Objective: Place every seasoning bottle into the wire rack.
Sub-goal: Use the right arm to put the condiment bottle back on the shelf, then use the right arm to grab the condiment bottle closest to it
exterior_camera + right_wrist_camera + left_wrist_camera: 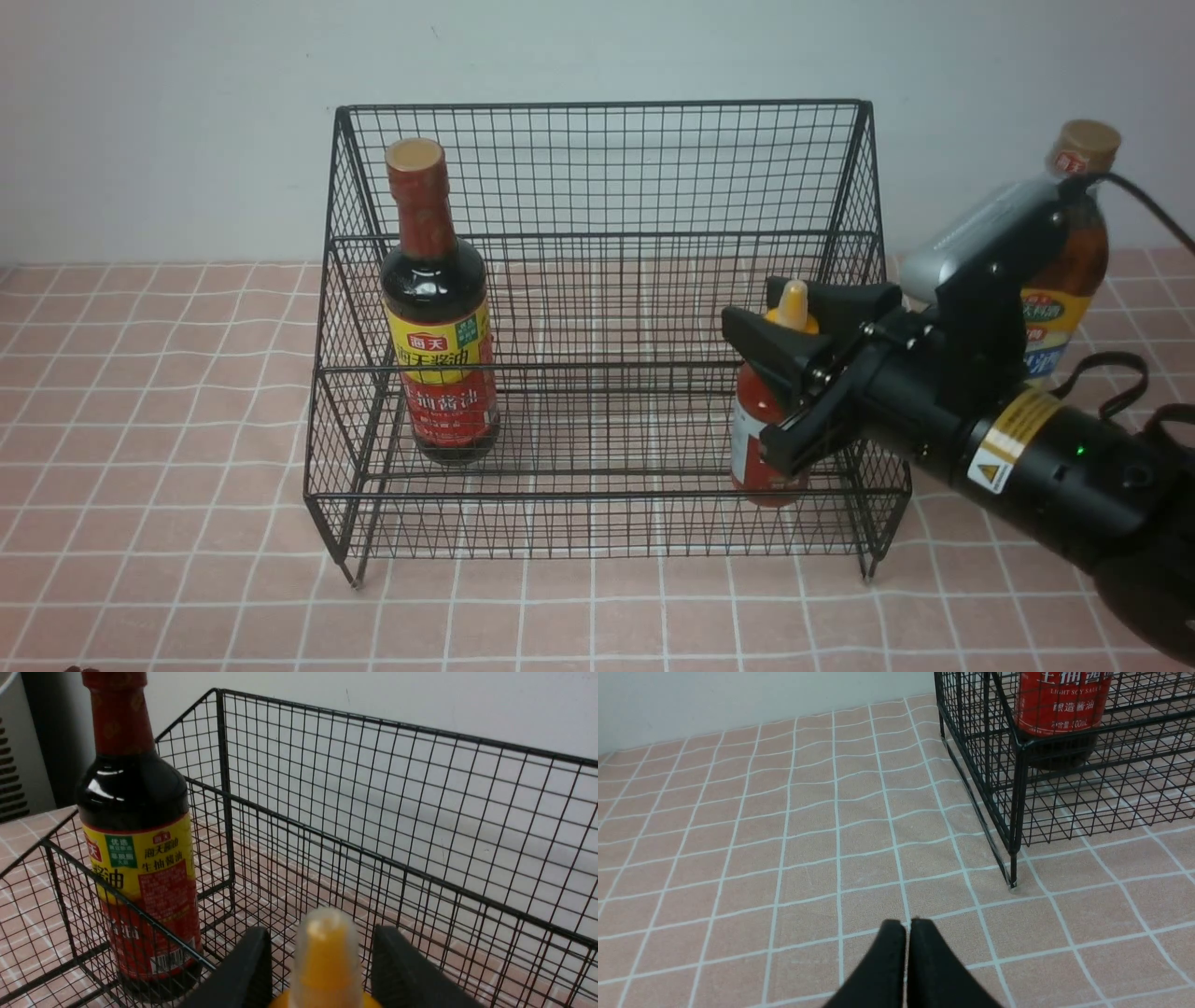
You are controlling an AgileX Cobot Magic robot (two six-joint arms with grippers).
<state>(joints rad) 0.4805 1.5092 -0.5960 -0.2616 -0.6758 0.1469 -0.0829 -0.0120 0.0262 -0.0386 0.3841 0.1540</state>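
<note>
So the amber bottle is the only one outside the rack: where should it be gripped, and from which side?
Probably the straight body of the amber bottle, just above its label, jaws level, approaching from the robot's right or front. It stands upright close to the wire rack's right side, so the left approach looks blocked.

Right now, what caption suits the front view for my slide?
Right gripper straddles the small red sauce bottle in the wire rack; soy bottle inside, amber bottle outside.
</note>
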